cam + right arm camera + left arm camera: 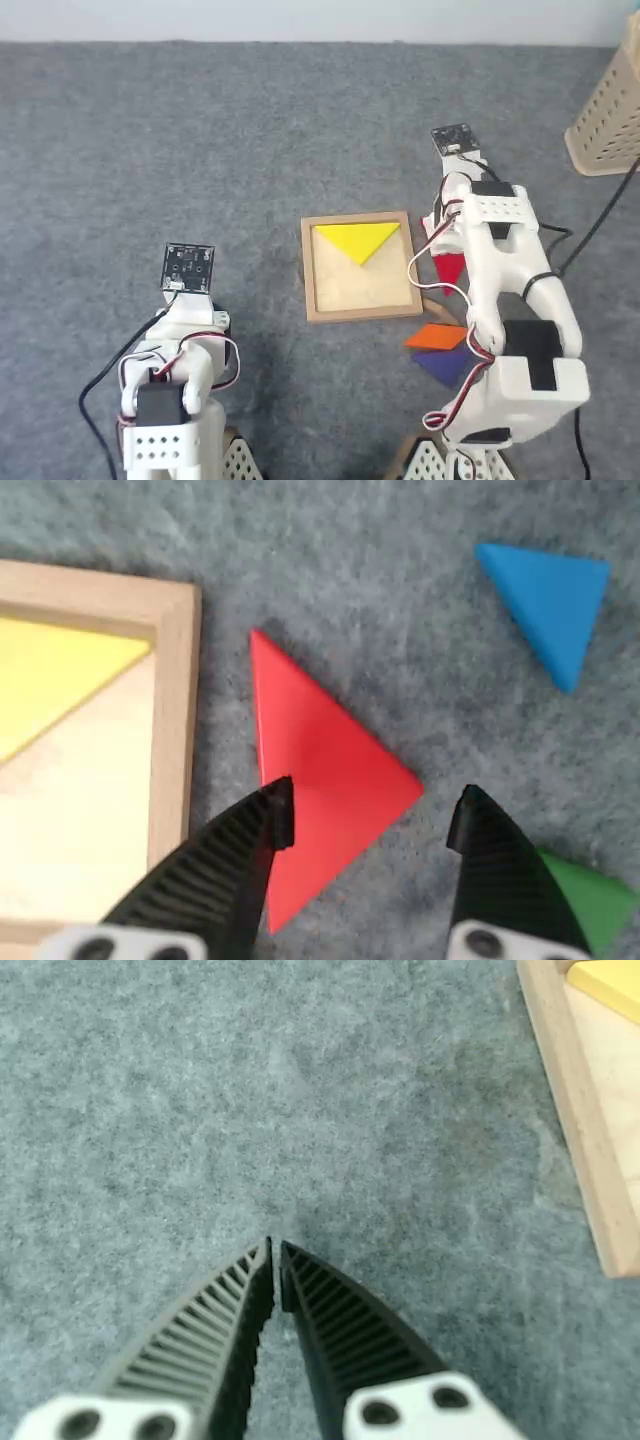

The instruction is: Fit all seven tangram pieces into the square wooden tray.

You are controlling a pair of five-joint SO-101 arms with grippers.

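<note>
yellow triangle (357, 240) flat in wooden tray (358, 313), red triangle (315, 760) just beside

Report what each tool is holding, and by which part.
Nothing is held. The left tool is shut over bare carpet. The right tool is open above the red triangle, not closed on it.
</note>
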